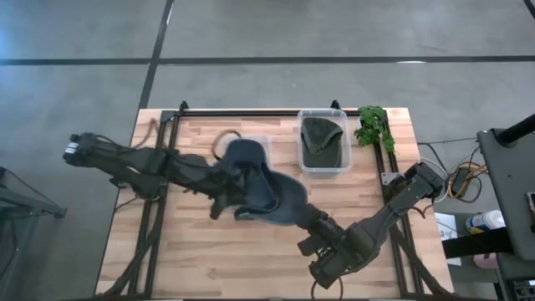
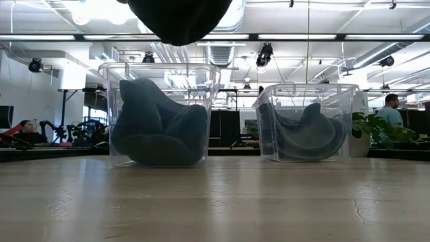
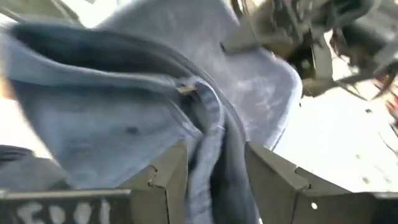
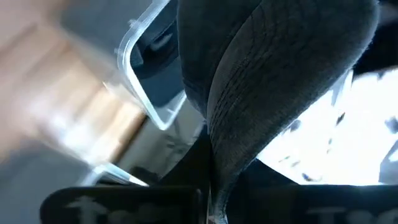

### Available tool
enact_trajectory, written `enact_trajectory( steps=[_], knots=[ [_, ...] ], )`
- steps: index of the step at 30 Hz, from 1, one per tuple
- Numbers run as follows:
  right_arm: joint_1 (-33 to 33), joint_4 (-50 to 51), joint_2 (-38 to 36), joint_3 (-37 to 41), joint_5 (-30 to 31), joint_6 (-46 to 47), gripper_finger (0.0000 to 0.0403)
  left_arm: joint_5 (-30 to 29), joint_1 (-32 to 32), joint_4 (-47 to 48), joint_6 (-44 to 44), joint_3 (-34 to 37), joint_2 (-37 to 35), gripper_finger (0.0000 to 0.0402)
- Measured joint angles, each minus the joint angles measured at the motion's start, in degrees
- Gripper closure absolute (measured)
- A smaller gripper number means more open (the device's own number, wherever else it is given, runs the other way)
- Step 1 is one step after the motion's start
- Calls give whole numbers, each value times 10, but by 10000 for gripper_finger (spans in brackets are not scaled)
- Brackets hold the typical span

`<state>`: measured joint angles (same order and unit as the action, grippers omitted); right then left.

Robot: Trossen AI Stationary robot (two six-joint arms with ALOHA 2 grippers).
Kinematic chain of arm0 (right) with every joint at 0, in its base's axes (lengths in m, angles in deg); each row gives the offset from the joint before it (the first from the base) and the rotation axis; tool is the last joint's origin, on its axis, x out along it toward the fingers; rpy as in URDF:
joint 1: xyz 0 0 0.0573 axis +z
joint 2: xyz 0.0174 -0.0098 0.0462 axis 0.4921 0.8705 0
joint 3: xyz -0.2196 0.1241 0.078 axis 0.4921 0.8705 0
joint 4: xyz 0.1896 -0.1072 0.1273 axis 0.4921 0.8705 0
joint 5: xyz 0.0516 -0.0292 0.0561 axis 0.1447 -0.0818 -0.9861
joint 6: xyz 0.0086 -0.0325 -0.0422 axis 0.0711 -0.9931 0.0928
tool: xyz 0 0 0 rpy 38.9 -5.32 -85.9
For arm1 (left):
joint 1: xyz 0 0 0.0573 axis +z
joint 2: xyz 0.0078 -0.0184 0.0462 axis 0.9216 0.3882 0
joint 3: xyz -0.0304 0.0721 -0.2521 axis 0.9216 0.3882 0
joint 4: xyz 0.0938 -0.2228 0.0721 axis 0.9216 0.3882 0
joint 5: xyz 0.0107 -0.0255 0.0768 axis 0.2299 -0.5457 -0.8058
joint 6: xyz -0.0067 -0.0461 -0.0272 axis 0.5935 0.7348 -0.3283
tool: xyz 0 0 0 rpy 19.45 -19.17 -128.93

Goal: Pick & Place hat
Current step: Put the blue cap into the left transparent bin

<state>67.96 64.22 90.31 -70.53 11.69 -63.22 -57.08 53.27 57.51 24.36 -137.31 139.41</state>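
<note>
Blue hat (image 1: 267, 191): held aloft over desk (image 1: 192, 251) centre, held by the right arm alone, presumably for lowering into a bin. Left clear bin (image 2: 160, 114), already containing a dark blue hat; right clear bin (image 1: 324, 142), containing a dark green hat. Left gripper (image 3: 214, 177): jaws part open around a fold of brim. Right gripper (image 4: 208, 199): jaws pressed onto the opposite edge.

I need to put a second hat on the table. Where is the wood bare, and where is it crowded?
Bare wood lies at the table's near-left corner, below the left arm, and between the green-hat bin and the right arm. The middle is crowded: both arms are at the blue hat beside the left bin. The plant fills the far-right corner.
</note>
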Motion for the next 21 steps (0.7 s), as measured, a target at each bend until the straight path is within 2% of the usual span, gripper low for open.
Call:
enact_trajectory(
  steps=[6,9,11,16,21],
  knots=[
    [-21,2,0,0,0,274,387,-120,0,61,-5,0,-75,248],
    [-23,2,0,-1,-5,325,387,-137,-2,88,-11,1,-100,248],
    [-18,2,1,-1,-33,295,387,-138,-2,113,-19,1,-112,248],
    [5,3,4,20,-125,125,387,-120,-3,155,-10,2,-112,248],
    [22,-5,4,40,-181,64,387,-5,-6,152,-6,11,-83,248]
  ],
)
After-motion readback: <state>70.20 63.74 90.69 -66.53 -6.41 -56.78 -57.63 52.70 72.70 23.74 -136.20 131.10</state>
